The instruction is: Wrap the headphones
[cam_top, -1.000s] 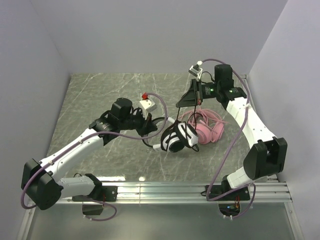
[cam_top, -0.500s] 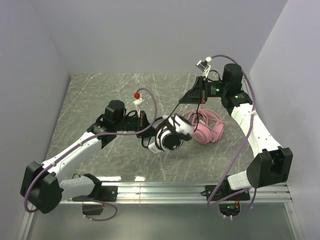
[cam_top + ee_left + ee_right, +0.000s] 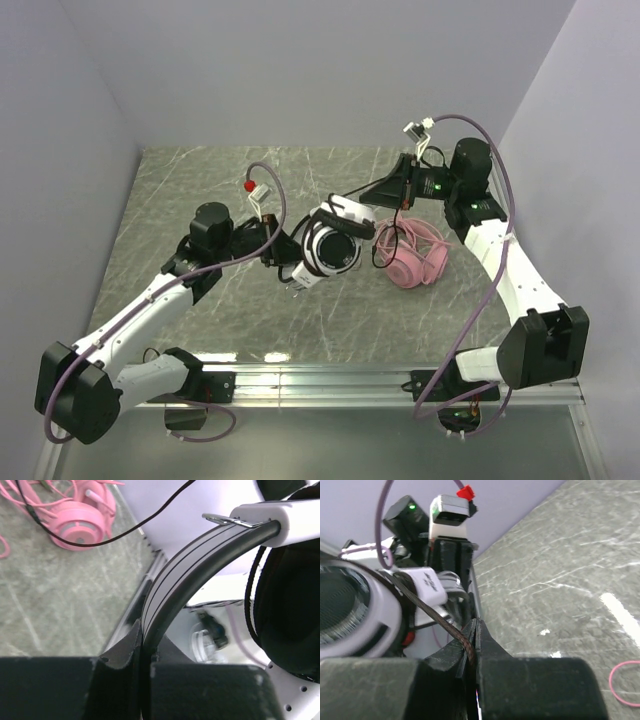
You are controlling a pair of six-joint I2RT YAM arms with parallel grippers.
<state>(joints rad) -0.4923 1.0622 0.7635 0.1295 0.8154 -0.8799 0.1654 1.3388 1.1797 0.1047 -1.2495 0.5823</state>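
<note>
My left gripper point(image 3: 281, 259) is shut on the black headband point(image 3: 175, 575) of the black-and-white headphones point(image 3: 331, 246), holding them above the table with an ear cup facing up. Its jaws pinch the band in the left wrist view, gripper point(image 3: 144, 652). My right gripper point(image 3: 364, 199) hangs just right of that headset, shut on its black braided cable point(image 3: 432, 612), which runs taut from the ear cup point(image 3: 350, 605) into the jaws of the gripper point(image 3: 474, 636). The pink headphones point(image 3: 410, 256) lie on the table below the right gripper, with their pink cable coiled around them point(image 3: 77, 524).
The marbled grey table point(image 3: 200, 190) is closed in by pale walls at the left, back and right. A metal rail point(image 3: 380, 380) with both arm bases runs along the near edge. A loop of pink cable point(image 3: 624, 687) lies on the table.
The left gripper has turned the black-and-white headphones, drawing back to the left. The right gripper has moved right and slightly up with the black cable.
</note>
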